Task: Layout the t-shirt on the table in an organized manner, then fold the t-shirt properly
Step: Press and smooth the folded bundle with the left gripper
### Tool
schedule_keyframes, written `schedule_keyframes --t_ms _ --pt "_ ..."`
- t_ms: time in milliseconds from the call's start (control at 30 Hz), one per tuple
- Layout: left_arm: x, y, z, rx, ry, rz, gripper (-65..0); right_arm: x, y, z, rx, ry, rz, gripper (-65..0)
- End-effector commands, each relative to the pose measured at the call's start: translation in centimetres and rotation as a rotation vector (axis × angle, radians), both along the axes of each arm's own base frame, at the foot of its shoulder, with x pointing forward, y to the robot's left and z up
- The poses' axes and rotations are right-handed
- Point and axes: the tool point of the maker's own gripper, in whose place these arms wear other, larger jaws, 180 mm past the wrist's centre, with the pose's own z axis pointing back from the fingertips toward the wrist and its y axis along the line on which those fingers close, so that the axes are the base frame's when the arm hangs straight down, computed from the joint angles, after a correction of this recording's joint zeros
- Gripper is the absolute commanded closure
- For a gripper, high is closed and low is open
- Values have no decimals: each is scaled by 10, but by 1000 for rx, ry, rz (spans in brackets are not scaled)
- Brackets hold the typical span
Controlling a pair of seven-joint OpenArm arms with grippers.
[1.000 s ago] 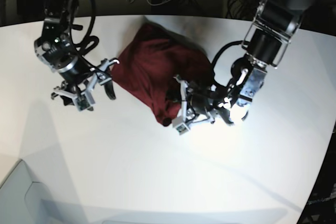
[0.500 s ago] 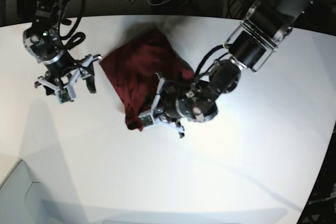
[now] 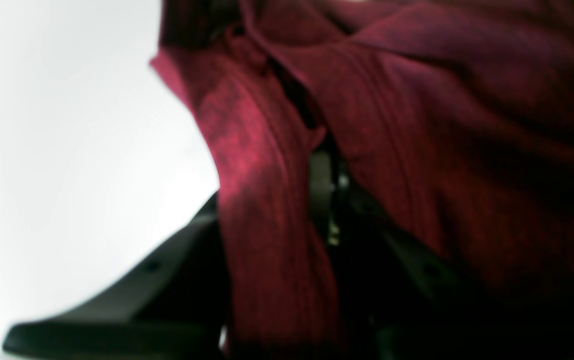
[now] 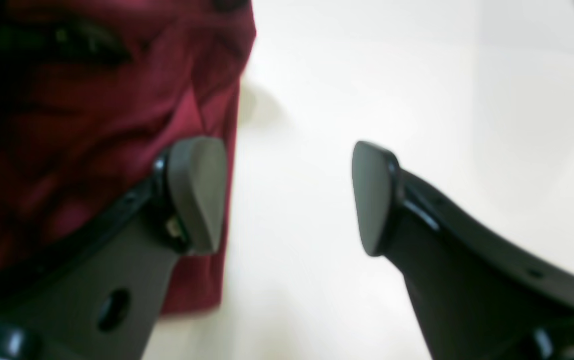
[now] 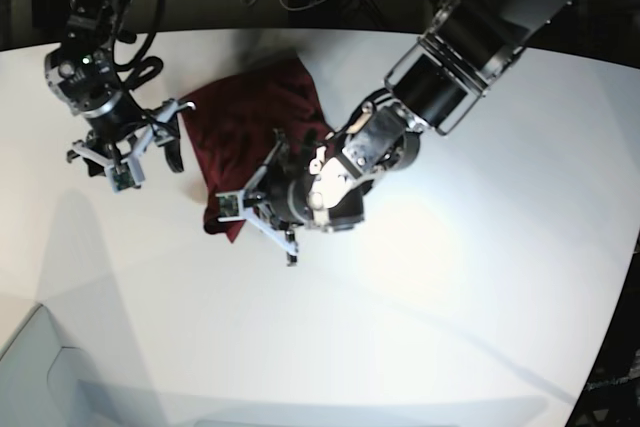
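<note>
Item: plain dark red soft cloth t-shirt. Location: a little left of centre on the large smooth white table, between the two arms. Condition: bunched and wrinkled, a rough mound with a narrow tail of cloth hanging toward the near side. No sleeve, collar or hem can be told apart in any view.

Item: left gripper, black, at the near edge of the cloth. Jaws nearly together and clamped on a fold of the t-shirt; the left wrist view shows a strip of red fabric running down between the dark fingers. The cloth around it looks pulled into long ridges.

Item: right gripper, black with grey pads. Jaws wide apart, nothing between them. In the right wrist view one pad lies just over the shirt's edge and the other over bare table; whether the pad touches the cloth cannot be told.

Progress, as judged: early in the layout stage.
- Done: one grip taken on the garment.
- Left: second grip on the opposite side; spreading the shirt flat; smoothing it out; all folds.
- Folding: not yet begun.
</note>
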Motion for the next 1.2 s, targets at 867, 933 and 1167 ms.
schedule_keyframes --t_ms 867,933,1167 --pt "2 -29 14 131 -226 -211 -4 -21 -13 -7 13 19 -59 -396" --pt "2 -29 14 133 -228 -212 -5 -22 -13 -7 13 20 -59 -396" --pt "3 -28 15 137 -232 -210 -101 -22 -13 -8 12 23 -59 -396"
